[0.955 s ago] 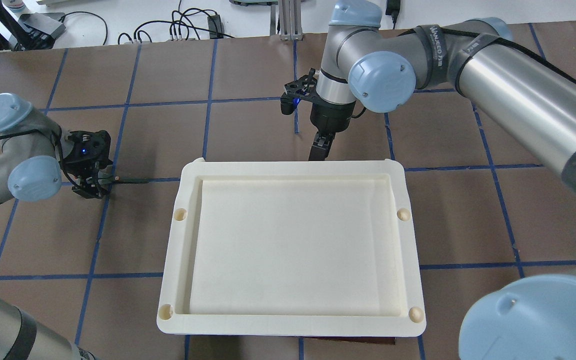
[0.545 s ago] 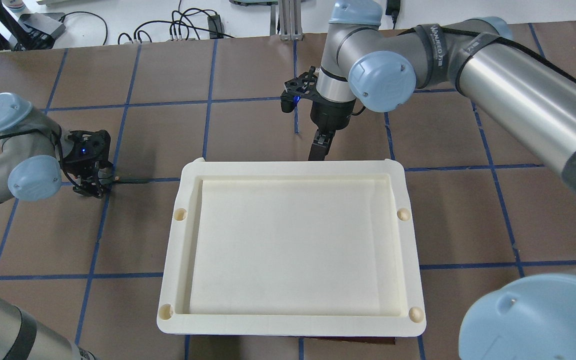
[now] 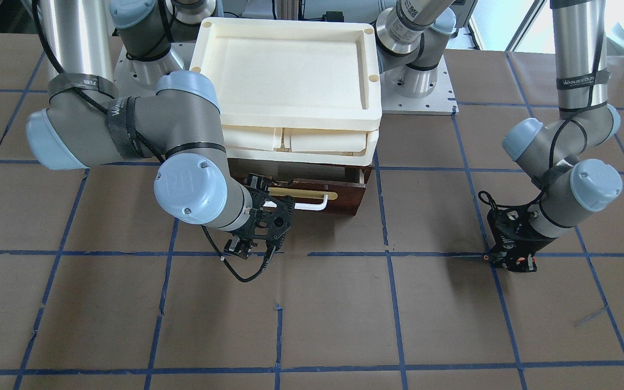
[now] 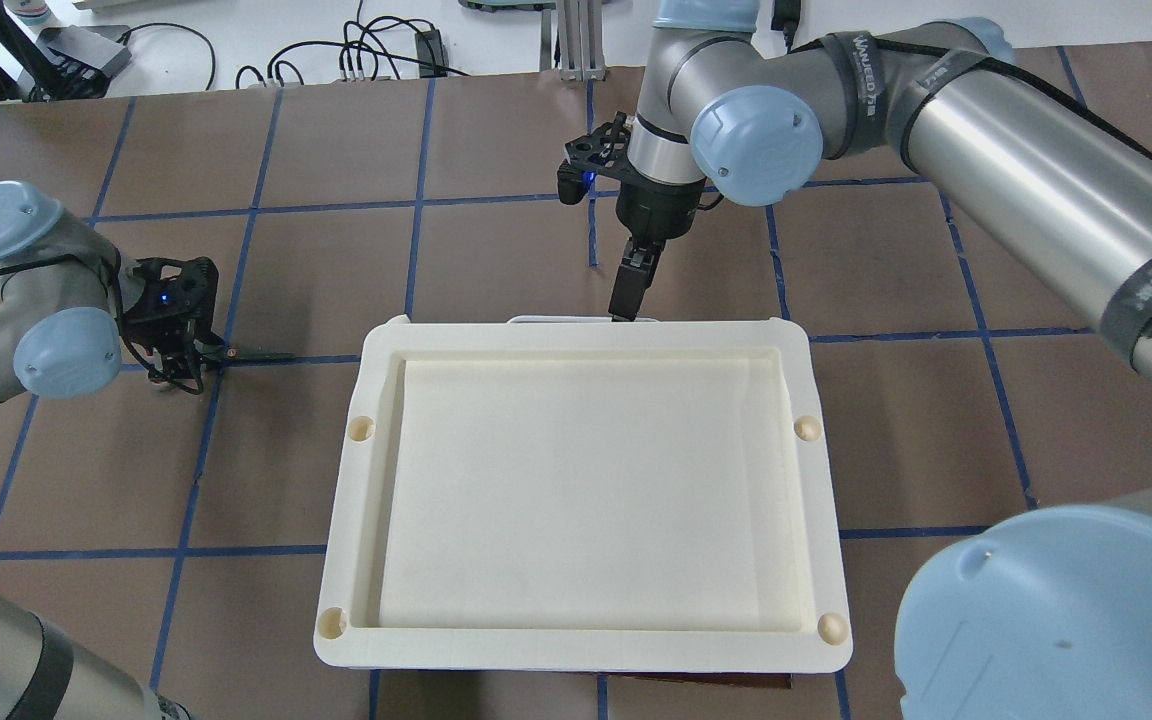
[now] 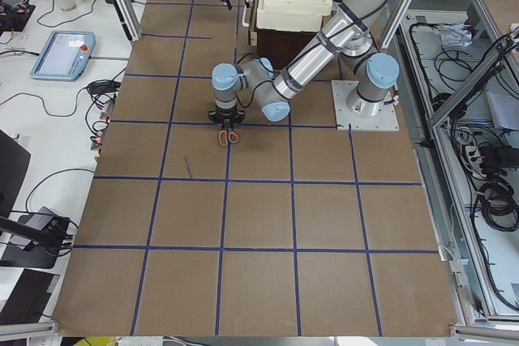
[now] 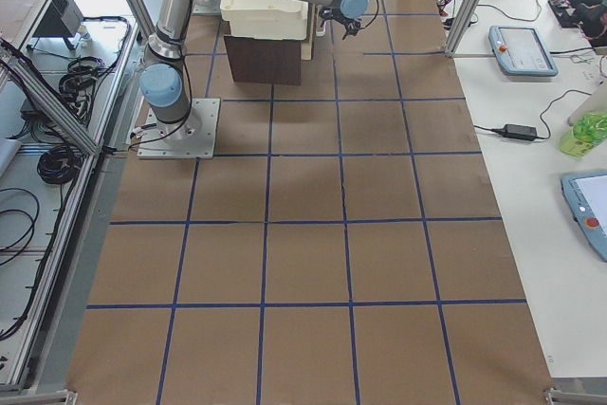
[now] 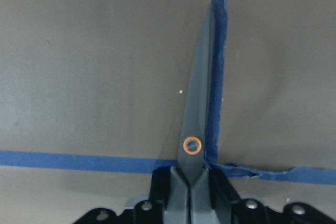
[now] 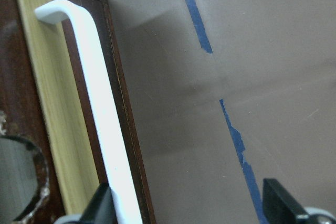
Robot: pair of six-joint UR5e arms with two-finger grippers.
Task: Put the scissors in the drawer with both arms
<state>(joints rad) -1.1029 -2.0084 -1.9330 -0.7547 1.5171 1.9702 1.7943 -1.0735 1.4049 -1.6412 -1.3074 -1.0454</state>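
The scissors (image 4: 258, 357) lie flat and low at the table's left, blades closed and pointing at the trays; whether they touch the table I cannot tell. My left gripper (image 4: 198, 365) is shut on them just behind the orange pivot ring (image 7: 192, 145). Their orange handles (image 5: 227, 137) stick out behind the fingers. The dark red drawer (image 3: 344, 197) sits under the cream trays, pulled out a little. My right gripper (image 3: 270, 201) stands open at the drawer's white bar handle (image 8: 100, 108), which runs close beside one finger (image 8: 100, 205) and well apart from the other.
Stacked cream plastic trays (image 4: 826, 500) cover the drawer from above and fill the table's middle. Brown table with blue tape lines (image 4: 236, 280) lies between the scissors and the drawer. Cables and equipment (image 4: 376, 50) sit beyond the far edge.
My right arm has drawn back from the trays, and the white handle now peeks out past the tray edge. My left gripper with the scissors has shifted slightly.
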